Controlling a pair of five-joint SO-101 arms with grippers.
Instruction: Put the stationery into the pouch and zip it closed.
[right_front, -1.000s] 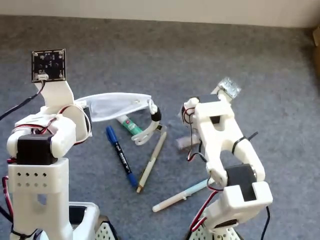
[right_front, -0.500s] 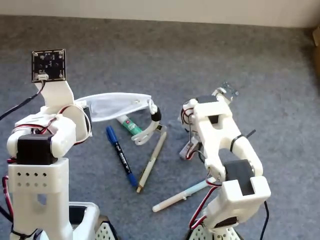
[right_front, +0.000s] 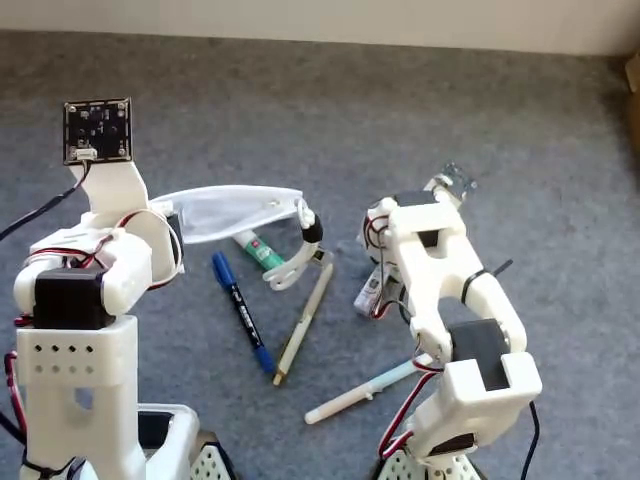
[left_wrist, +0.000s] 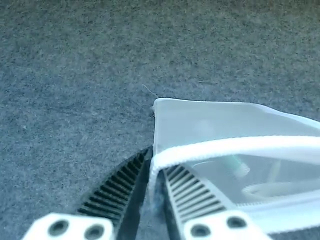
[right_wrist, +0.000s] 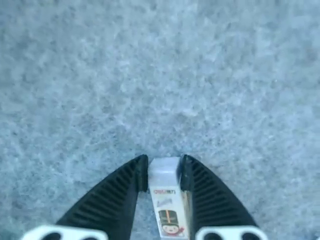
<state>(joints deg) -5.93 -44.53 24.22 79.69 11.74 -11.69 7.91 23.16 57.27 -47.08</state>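
— What's different from a second ago?
— The eraser (right_front: 368, 293). It lay flat on the desk (right_front: 300, 110), out beyond the pouch's mouth end. Now it lies flat but turned another way under the right arm, which has shifted a little over it
— So the right hand has it?
— Not yet. In its own wrist view the right hand (right_wrist: 164, 162) is closing on the eraser's two long sides, with grey desk beyond the tips
— And the pouch (right_front: 225, 212)?
— It hasn't budged. The left hand (left_wrist: 156, 162) is pinched together on the white zip band at the corner farthest from the mouth, as it was, so the clear bag is anchored
— What does that mean for the job?
— I'd say the pick is nearly made and the carry comes next. The eraser is near the pouch's mouth but apart from it, and has to cross to that opening
— What else is out?
— A blue pen (right_front: 240, 312) and a beige pen (right_front: 305, 320) lie just beside the mouth, on the side toward the arm bases. A pale pen (right_front: 365, 392) lies well away from the pouch, by the right arm's base. A green-capped tube (right_front: 258, 250) sits right at the mouth, and I cannot tell whether it is inside
— So, early days?
— I think so: most of the stationery is outside and the zip is open
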